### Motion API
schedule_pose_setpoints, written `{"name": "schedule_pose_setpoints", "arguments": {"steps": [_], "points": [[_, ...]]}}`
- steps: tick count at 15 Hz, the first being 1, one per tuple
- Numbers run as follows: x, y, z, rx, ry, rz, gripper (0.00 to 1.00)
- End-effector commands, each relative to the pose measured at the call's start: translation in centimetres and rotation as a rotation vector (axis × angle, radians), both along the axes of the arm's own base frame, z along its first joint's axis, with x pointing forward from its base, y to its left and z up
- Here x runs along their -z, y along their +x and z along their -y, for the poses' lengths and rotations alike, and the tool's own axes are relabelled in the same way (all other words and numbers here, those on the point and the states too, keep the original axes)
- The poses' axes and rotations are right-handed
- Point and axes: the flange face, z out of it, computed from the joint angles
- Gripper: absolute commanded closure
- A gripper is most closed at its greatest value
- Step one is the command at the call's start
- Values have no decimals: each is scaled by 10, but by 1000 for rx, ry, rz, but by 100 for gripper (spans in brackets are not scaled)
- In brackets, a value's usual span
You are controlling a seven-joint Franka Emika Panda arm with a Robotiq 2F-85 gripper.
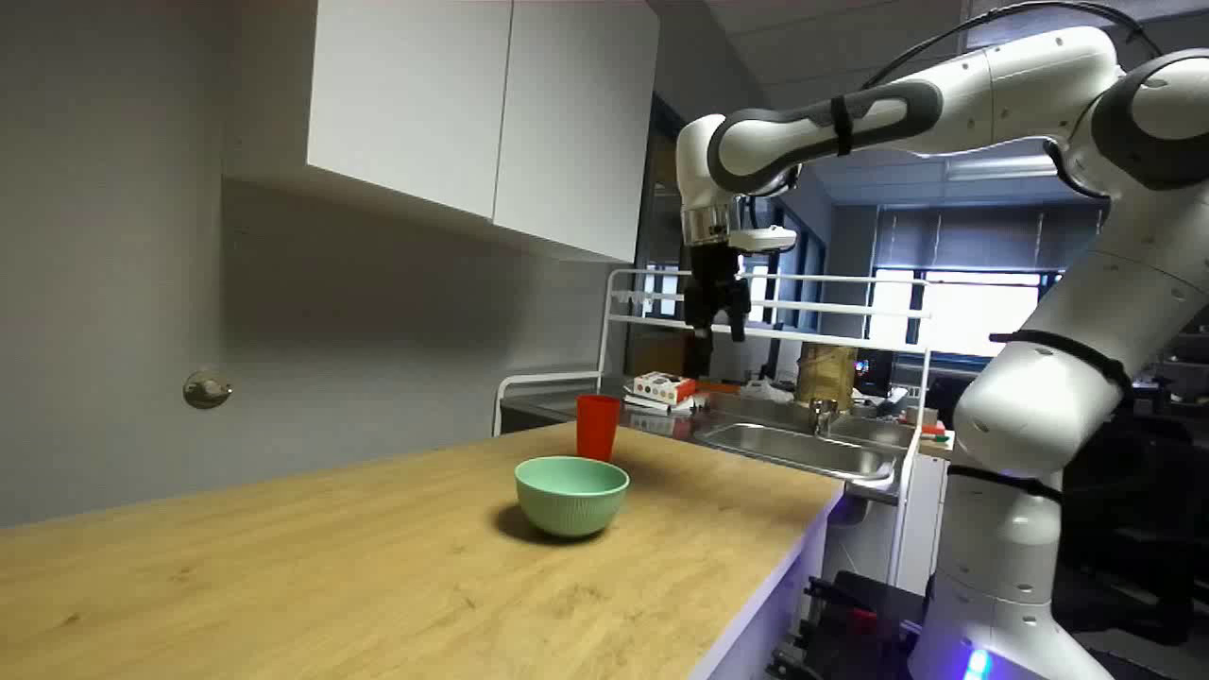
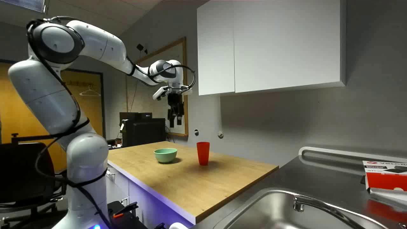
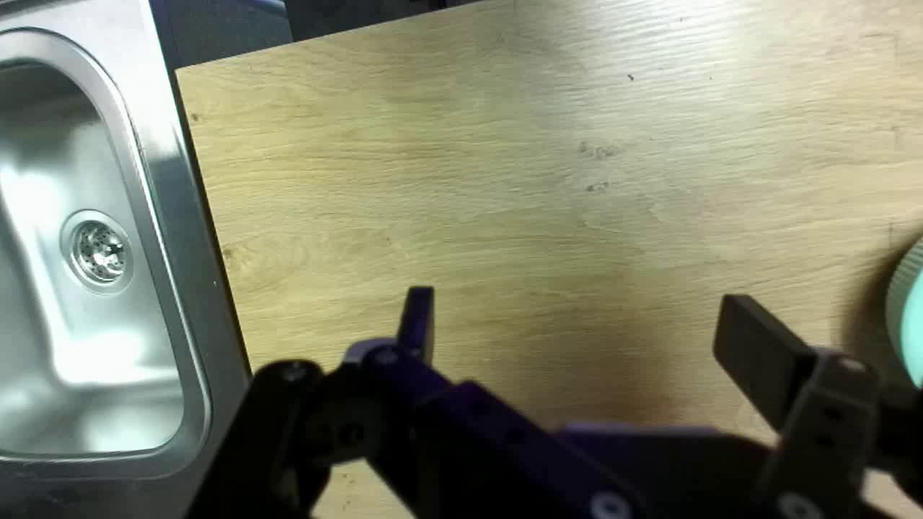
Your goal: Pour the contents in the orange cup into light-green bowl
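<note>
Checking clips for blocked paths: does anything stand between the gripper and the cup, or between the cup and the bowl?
Nothing visible does. In both exterior views the open gripper hangs high, with no object seen between it and the cup. Cup and bowl stand apart on the counter, nothing visible between them.

A white 2-door wall cabinet (image 1: pixel 406 104) hangs above a wood-grain countertop (image 1: pixel 331 567), and a red-and-white box (image 2: pixel 386 179) lies near a stainless-steel sink (image 2: pixel 267 211) and its faucet (image 2: pixel 329 209).
</note>
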Motion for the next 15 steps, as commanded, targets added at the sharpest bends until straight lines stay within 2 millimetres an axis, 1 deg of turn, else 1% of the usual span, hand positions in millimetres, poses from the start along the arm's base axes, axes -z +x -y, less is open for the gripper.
{"name": "schedule_pose_setpoints", "arguments": {"steps": [1, 13, 15], "points": [[-1, 0, 0, 0, 0, -1, 0], [-1, 0, 0, 0, 0, -1, 0], [0, 4, 1, 5, -1, -10, 0]]}}
